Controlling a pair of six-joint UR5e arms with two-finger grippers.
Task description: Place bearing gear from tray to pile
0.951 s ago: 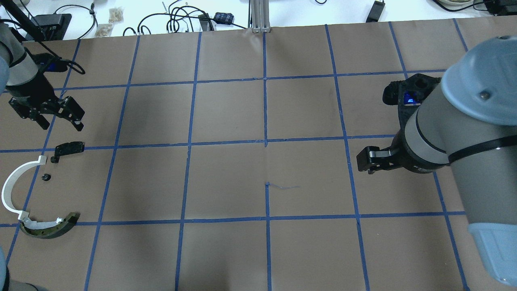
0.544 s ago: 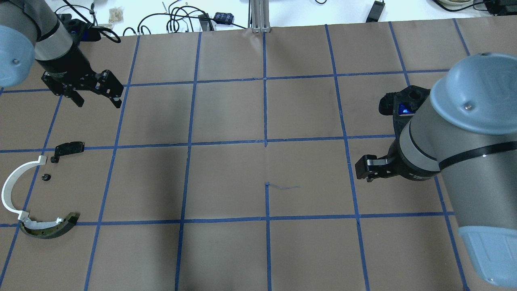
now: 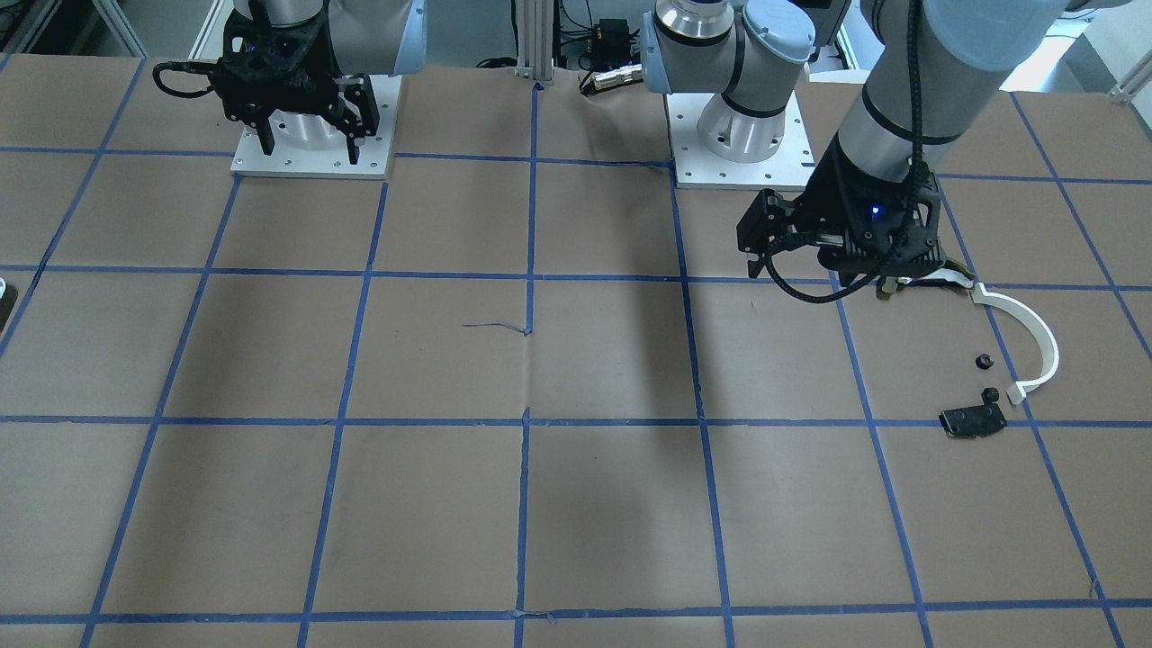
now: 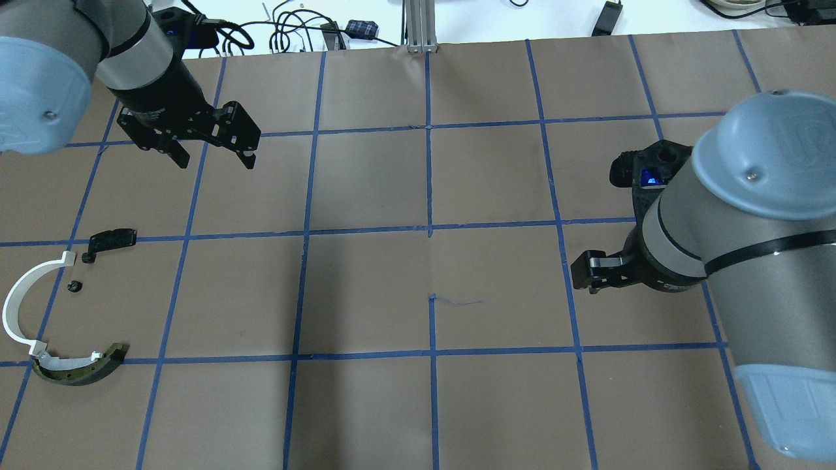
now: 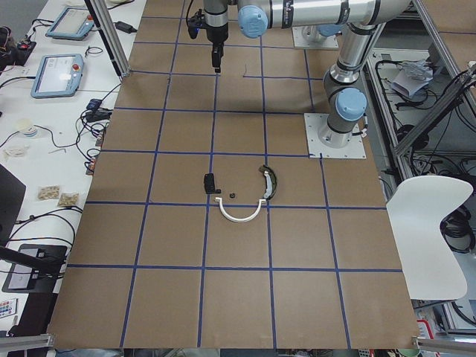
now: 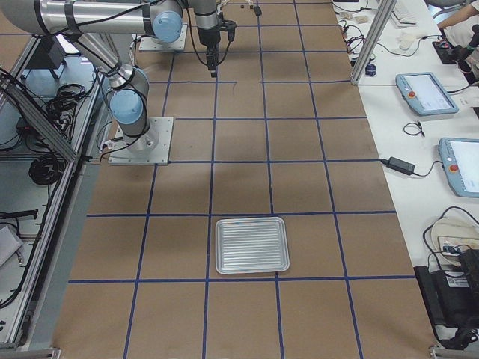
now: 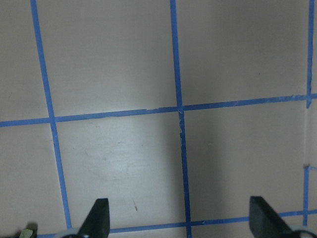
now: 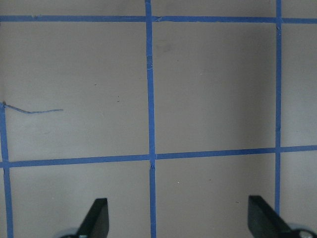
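Pile near bench robot-left edge: thin white half-circle strip, curved black-and-cream piece touching its end, flat black plate, tiny black round bit between. Both released, well apart from it: left pincer, right pincer.

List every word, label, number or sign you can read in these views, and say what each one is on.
No text can be read in any view.
Blue-grey joint cap on the right arm: a faint raised mark, not legible.
Teach pendant screens on the white side bench: too small to read.
Brown paper table cover with blue tape grid: no writing.
Ribbed metal tray: no visible marking.
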